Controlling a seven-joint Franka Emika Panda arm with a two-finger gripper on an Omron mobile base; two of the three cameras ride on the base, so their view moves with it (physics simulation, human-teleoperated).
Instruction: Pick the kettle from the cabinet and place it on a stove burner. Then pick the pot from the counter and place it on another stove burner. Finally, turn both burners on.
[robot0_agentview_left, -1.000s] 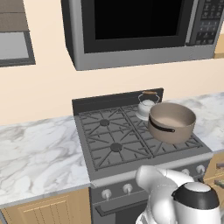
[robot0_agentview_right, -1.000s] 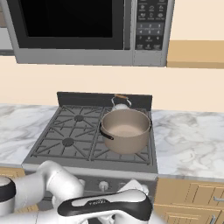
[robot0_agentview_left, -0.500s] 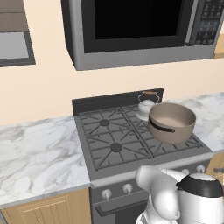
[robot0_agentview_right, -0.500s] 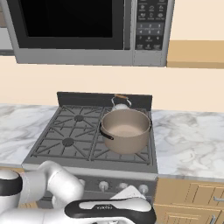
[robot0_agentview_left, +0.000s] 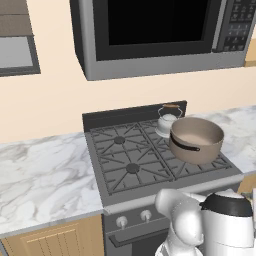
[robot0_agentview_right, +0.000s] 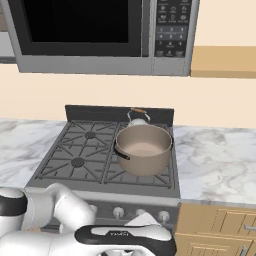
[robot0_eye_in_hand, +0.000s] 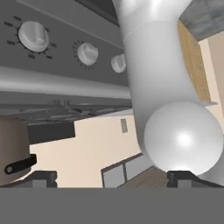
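Left base view: the kettle (robot0_agentview_left: 166, 120) was recorded on the rear right burner of the stove (robot0_agentview_left: 120, 165), with the pot (robot0_agentview_left: 196, 139) on the front right burner just before it; neither had shifted over the preceding second, while the arm's dark-capped joint at lower right had risen slightly. Right base view: kettle (robot0_agentview_right: 138, 117) and pot (robot0_agentview_right: 143, 149) were logged in the same places, the knobs (robot0_agentview_right: 118, 213) on the stove front sitting just above the arm, which had dropped lower. Hand view: the gripper (robot0_eye_in_hand: 111, 178) was seen with its tips set wide apart and nothing between them — three knobs (robot0_eye_in_hand: 87, 53) were noted above. Both placements were judged complete; the lowering arm suggested the burner-lighting step was under way — no knob was yet touched.
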